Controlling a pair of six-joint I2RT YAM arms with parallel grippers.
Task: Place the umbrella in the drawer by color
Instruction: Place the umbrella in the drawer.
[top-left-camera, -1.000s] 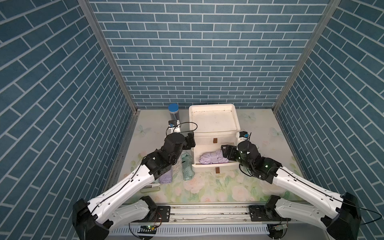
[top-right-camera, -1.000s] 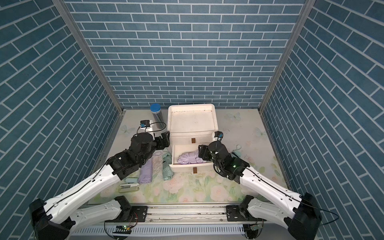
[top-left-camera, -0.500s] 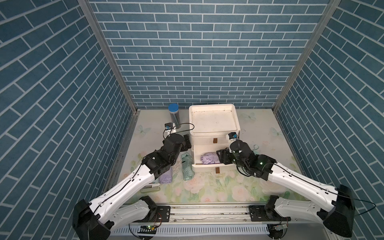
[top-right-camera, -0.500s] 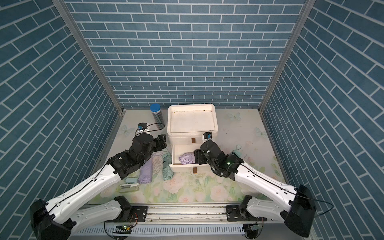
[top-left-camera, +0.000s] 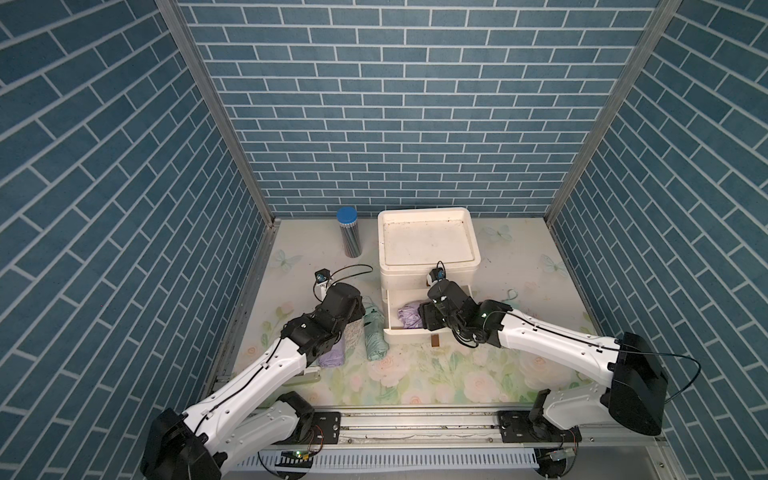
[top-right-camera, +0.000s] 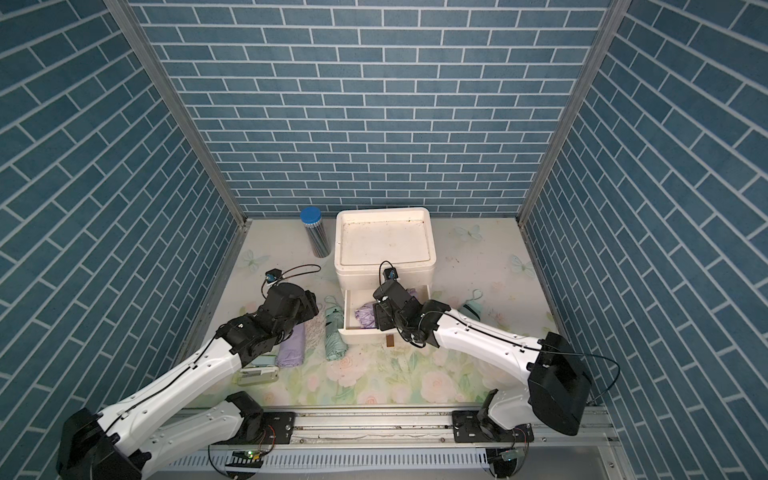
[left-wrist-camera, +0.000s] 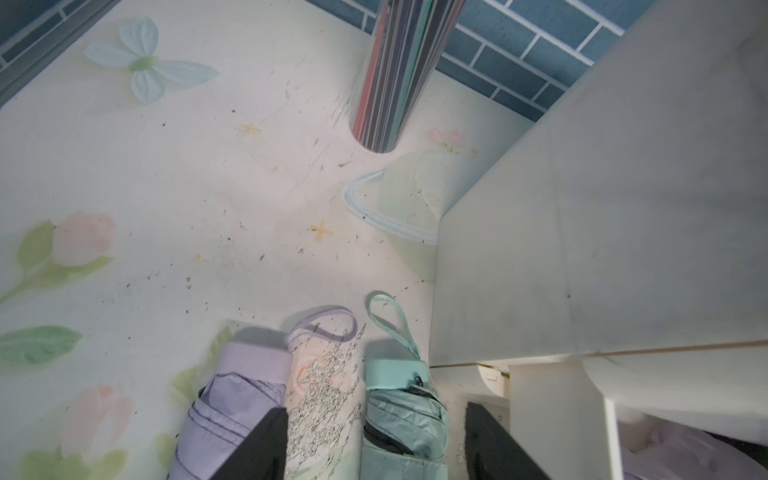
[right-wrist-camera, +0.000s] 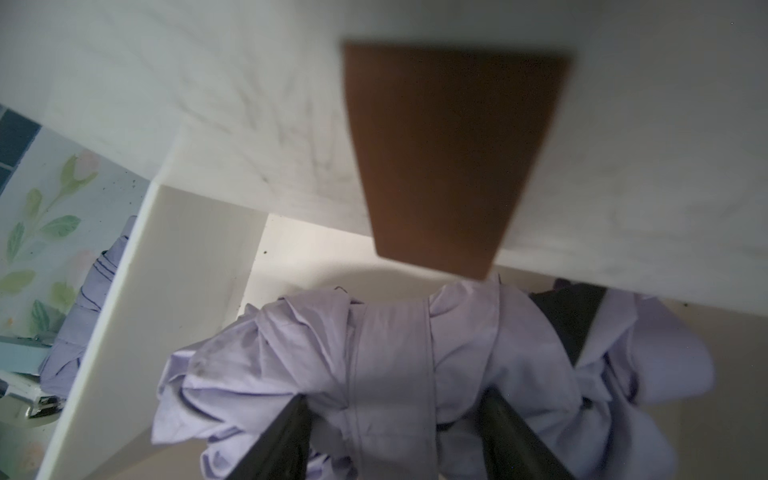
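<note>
Umbrella (right-wrist-camera: 390, 353), lilac, lies bunched inside open drawer (top-left-camera: 405, 332).

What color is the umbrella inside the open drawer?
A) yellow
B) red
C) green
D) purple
D: the umbrella lying bunched up inside the pulled-out drawer is light purple in both top views.

Left tool (left-wrist-camera: 376, 415) straddles mint umbrella (left-wrist-camera: 405, 432) — lilac umbrella (left-wrist-camera: 237, 399) beside, on floral mat (left-wrist-camera: 166, 199)
</note>
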